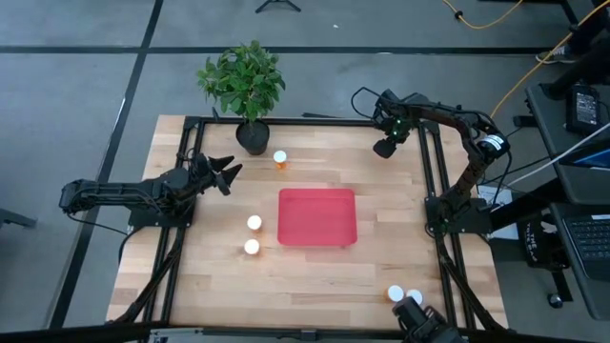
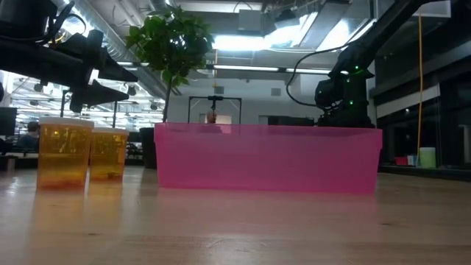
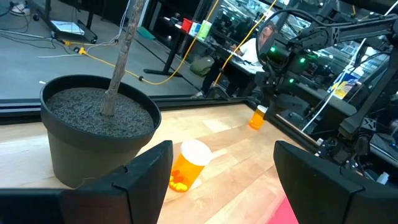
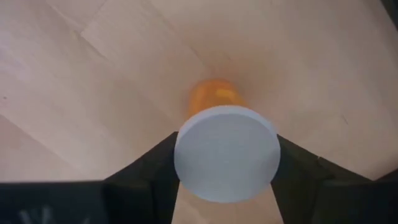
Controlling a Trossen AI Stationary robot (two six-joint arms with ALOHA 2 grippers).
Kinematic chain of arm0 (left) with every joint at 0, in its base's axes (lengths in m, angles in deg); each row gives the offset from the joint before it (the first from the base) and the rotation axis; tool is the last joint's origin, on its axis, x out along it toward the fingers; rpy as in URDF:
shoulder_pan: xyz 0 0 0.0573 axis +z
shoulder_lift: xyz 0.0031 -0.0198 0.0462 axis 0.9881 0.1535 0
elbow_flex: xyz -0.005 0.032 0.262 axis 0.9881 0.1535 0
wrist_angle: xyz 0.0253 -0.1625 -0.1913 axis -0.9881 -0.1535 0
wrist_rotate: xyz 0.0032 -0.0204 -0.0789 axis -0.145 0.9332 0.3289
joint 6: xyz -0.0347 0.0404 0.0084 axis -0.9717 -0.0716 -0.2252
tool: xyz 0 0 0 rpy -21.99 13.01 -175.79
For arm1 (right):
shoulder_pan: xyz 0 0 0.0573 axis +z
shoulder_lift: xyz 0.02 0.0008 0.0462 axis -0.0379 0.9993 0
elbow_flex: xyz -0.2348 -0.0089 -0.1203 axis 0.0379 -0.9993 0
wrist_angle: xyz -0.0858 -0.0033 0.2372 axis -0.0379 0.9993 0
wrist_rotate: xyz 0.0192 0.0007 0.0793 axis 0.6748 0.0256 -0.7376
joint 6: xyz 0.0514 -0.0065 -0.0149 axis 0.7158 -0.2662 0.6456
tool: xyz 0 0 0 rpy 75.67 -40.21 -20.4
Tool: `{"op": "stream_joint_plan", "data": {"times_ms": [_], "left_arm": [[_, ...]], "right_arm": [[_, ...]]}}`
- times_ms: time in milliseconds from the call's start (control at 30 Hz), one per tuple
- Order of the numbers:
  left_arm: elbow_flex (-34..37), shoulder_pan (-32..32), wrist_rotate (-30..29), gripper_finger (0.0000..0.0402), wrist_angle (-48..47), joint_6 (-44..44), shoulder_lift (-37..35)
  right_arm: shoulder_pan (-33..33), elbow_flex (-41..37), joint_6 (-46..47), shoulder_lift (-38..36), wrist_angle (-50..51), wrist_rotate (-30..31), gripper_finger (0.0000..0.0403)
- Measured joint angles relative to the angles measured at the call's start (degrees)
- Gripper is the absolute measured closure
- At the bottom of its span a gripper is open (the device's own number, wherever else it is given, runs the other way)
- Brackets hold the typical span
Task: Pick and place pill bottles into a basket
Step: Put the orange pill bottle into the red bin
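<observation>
Bottle (image 4: 226,152) in R claw (image 4: 226,168); L claw (image 1: 227,173) spread.

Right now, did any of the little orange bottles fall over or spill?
One looks tipped: the pill bottle beside the plant pot leans over in the left wrist view. The two bottles left of the empty red basket stand upright. The right pincer grips another by its cap. No spill shows.

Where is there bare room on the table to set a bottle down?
The red tray holds nothing. Bare wood lies between the tray and the front edge, and right of the tray up to the frame rail. It is tighter left of the tray, by two bottles, and near the plant pot.
</observation>
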Motion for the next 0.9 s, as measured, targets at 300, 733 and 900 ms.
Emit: {"op": "stream_joint_plan", "data": {"times_ms": [300, 733, 900], "left_arm": [[0.0, 0.0, 0.0, 0.0128, 0.0, 2.0, 0.0], [0.0, 0.0, 1.7, 0.0128, -0.2, 4.9, 0.0], [0.0, 0.0, 4.6, 0.0128, -0.5, 6.5, 0.0]], "right_arm": [[5.0, 1.8, 0.4, -3.0, 4.6, -0.2, 0.0185], [23.7, 25.5, 9.6, -8.2, 13.3, -4.6, 0.0173], [35.1, 32.2, 17.3, -8.2, 13.7, -3.6, 0.0190]]}}
